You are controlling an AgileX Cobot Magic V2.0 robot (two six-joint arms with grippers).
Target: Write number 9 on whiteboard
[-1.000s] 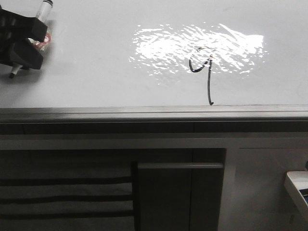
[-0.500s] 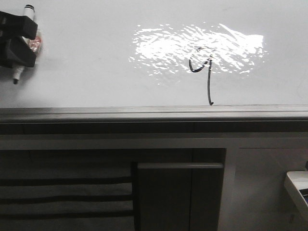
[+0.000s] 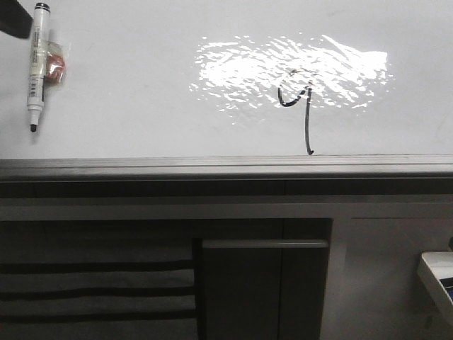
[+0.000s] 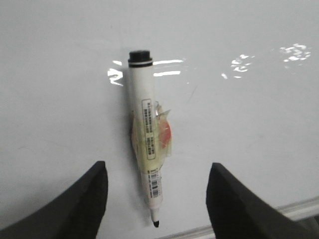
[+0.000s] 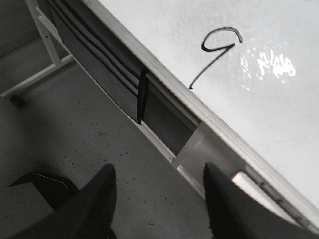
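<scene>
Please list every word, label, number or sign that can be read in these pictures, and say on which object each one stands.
"9": hand-drawn in black on the whiteboard; the number 9 has a small open loop and a long tail reaching almost to the board's near edge.
Printed label on the marker pen: small lines of text, too blurred to read.
Barcode near the pen's tip: bars visible, digits unreadable.
No other text shows.

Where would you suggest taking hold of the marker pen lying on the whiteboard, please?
Probably mid-barrel on the marker pen, closing across its width from straight above. It lies flat on the whiteboard, a clear-wrapped red lump jutting out on its right side, and the open left hand already straddles it.
</scene>
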